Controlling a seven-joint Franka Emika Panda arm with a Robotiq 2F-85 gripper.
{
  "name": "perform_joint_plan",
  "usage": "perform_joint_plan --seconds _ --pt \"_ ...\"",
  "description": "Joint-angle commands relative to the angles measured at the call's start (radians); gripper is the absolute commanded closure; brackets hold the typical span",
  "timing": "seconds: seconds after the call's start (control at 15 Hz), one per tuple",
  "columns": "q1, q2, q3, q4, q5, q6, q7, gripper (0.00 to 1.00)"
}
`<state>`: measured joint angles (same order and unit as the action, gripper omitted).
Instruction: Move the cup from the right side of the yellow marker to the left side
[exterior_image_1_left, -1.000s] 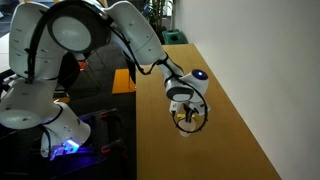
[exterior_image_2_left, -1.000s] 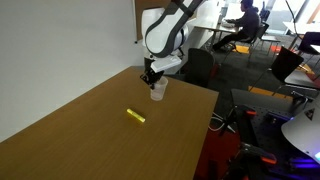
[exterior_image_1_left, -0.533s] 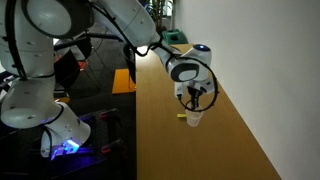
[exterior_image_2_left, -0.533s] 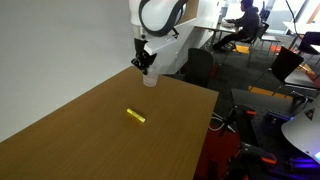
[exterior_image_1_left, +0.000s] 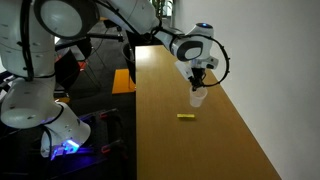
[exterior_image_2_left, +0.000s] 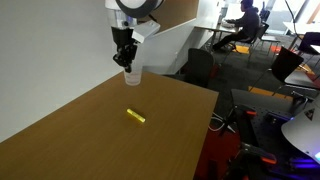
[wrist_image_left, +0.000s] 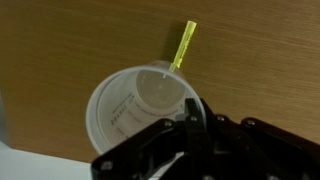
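The translucent whitish cup (exterior_image_1_left: 198, 97) (exterior_image_2_left: 131, 76) (wrist_image_left: 135, 112) hangs in the air above the wooden table, held by its rim. My gripper (exterior_image_1_left: 199, 80) (exterior_image_2_left: 126, 62) (wrist_image_left: 185, 120) is shut on the cup's rim, one finger inside the cup. The yellow marker (exterior_image_1_left: 186, 117) (exterior_image_2_left: 136, 116) (wrist_image_left: 183, 45) lies flat on the table, apart from the cup. In the wrist view the marker lies beyond the cup's rim, at the top.
The long wooden table (exterior_image_1_left: 170, 140) (exterior_image_2_left: 90, 140) runs beside a white wall (exterior_image_2_left: 50, 40). A robot base and dark equipment (exterior_image_1_left: 40, 110) stand past the table edge. Office chairs and a seated person (exterior_image_2_left: 245, 20) are in the background.
The arm has carried the cup up and across the table toward the wall side, past the marker. The marker has not moved.
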<state>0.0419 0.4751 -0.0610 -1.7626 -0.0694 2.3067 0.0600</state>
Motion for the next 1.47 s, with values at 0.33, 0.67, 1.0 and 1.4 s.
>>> perform_joint_plan --seconds 0.33,0.67,1.0,1.4 --pt "0.031 0.2 0.09 0.278 -0.097 -0.124 -0.253 0.99" --pt "0.076 0.327 0.126 0.445 -0.171 -0.169 -0.405 0.99" --pt "0.107 0.434 0.159 0.593 -0.178 -0.218 -0.533 0.99" --pt "0.127 0.522 0.183 0.697 -0.177 -0.294 -0.663 0.99"
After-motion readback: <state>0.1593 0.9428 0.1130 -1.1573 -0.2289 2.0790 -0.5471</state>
